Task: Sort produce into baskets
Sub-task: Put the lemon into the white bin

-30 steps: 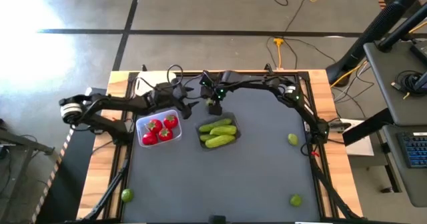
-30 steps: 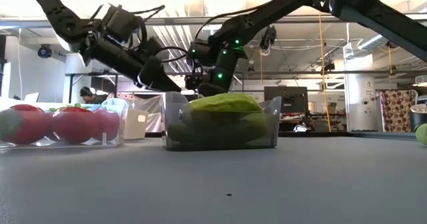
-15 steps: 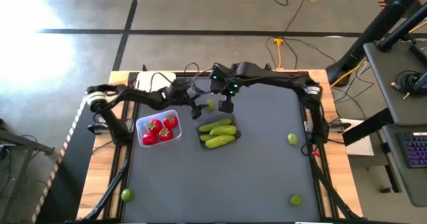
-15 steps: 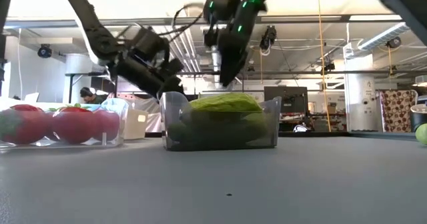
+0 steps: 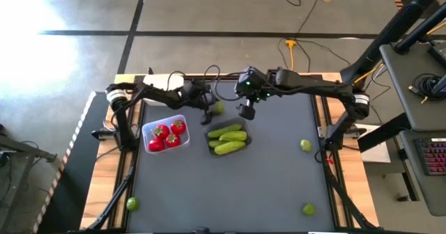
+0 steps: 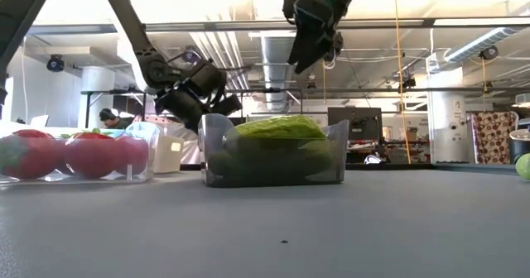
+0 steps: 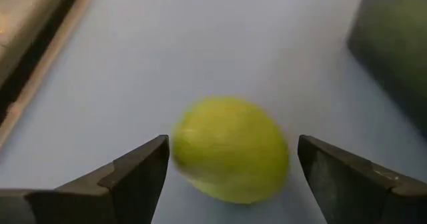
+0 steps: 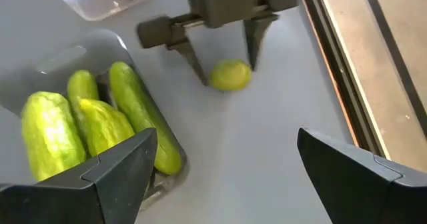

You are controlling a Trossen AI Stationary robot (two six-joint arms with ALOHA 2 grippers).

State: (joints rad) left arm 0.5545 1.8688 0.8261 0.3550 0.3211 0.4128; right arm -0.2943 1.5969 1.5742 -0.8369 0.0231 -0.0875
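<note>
Reaching low toward a lime on the grey table, the left gripper has its fingers spread open, the lime between them but not clamped. The lime lies just behind the smoky-grey basket, which holds cucumbers. Above and just beside that basket's far edge hangs the right gripper, its fingers open and holding nothing. Left of the grey basket, just beside it, sits a clear basket of red fruits. Three more limes lie well apart from the grey basket.
</note>
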